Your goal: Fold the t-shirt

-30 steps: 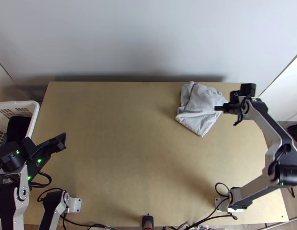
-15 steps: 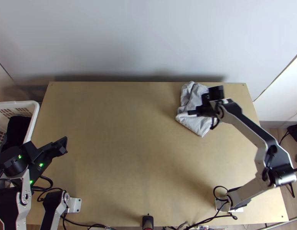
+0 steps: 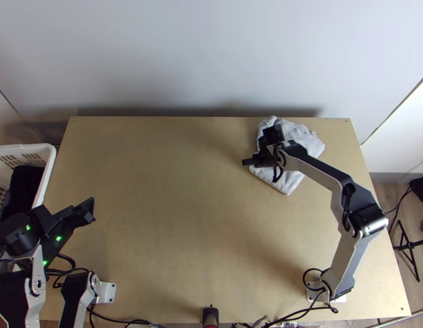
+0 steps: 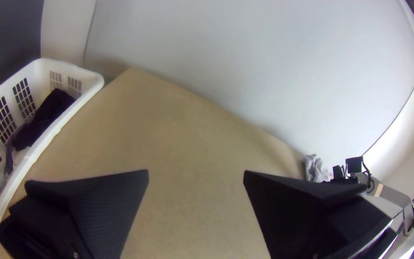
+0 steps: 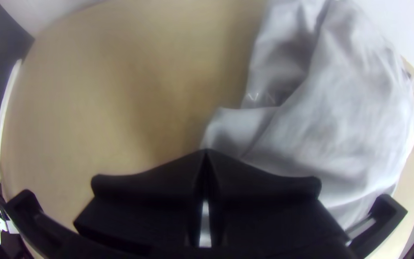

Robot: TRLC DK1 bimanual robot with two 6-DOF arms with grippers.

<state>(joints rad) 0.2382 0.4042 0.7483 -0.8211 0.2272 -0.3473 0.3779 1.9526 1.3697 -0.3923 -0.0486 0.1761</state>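
I see the crumpled pale t-shirt (image 3: 307, 145) at the table's (image 3: 173, 208) far right corner. My right gripper (image 3: 245, 162) has its fingers together by its edge; my left gripper's (image 3: 90, 210) are wide apart.

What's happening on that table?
A two-armed robot is folding a wrinkled, light-grey cloth T-shirt. Its right arm's flat black fingers are shut over the shirt's edge; whether they pinch it, I can't tell. The left arm's open fingers hold nothing, near a white plastic basket. The shirt lies rumpled, not neatly folded.
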